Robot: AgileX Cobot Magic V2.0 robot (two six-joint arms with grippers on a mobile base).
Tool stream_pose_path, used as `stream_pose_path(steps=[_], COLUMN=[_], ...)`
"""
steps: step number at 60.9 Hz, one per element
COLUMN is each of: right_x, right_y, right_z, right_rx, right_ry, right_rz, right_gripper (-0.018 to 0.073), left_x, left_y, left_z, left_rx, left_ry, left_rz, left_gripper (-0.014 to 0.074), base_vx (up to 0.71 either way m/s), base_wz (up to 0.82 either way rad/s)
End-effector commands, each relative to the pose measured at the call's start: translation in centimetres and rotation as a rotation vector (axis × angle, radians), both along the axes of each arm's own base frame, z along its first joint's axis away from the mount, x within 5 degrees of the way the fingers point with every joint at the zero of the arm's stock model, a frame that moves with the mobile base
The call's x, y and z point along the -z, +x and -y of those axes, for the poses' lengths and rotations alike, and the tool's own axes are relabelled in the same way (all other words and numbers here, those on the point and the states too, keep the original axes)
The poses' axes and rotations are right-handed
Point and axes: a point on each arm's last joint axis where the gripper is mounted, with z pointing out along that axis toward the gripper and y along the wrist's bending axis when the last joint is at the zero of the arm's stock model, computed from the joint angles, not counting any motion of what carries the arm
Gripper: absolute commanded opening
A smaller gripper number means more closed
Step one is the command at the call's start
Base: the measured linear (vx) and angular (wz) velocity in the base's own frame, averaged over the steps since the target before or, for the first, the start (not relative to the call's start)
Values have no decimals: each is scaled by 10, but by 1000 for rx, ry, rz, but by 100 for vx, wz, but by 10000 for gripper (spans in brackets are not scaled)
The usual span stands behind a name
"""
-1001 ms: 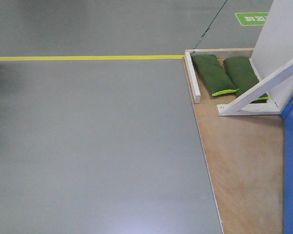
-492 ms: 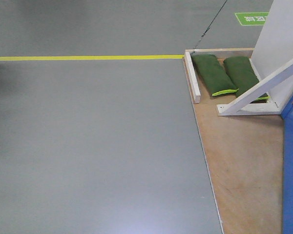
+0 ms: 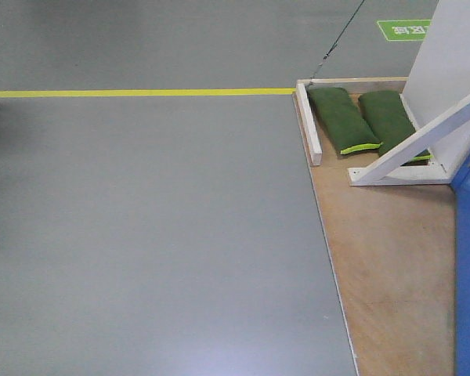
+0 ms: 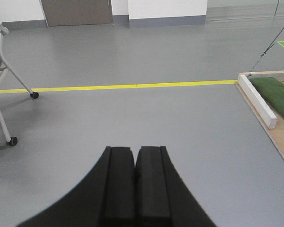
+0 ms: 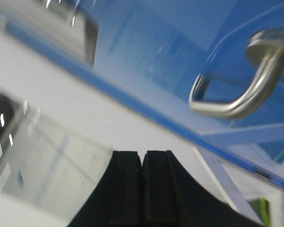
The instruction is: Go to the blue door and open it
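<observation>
The right gripper (image 5: 143, 158), its black jaws pressed together, sits below the tilted glossy blue door (image 5: 156, 52), well apart from its silver lever handle (image 5: 241, 101).

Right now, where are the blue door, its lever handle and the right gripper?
blue door (image 5: 170, 47): right wrist view, bare glossy panel left of the handle.
lever handle (image 5: 246, 105): right wrist view, bend of the silver lever.
right gripper (image 5: 143, 158): right wrist view, seam between the shut fingertips.
</observation>
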Motion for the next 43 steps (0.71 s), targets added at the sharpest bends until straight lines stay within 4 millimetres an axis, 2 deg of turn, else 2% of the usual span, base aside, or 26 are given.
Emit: stream_pose_path(steps=[1,6,13,25,43], right_x=[-19,-22,-24,-30,-59], right_y=[-24,-38,-44,-32,-11], right_z=[16,26,47,93,149], right_rx=[239,363,456,474,397], right_ry=[70,118,169,250,264], right_rz=[293,437,499,489,476], right_gripper=[-4,-4,-4,-4,-4], left_x=[-19,-19,-19,-19,-19], left_y=[0,0,0,0,0], left_z=[1,1,1,1,1], left_rx=[6,6,6,6,6], left_ry=[2,2,2,2,2], left_rz=[129,129,129,129,129], left_gripper=[71,71,71,71,71], base_vx=[0,0,0,0,0], base_wz=[0,0,0,0,0])
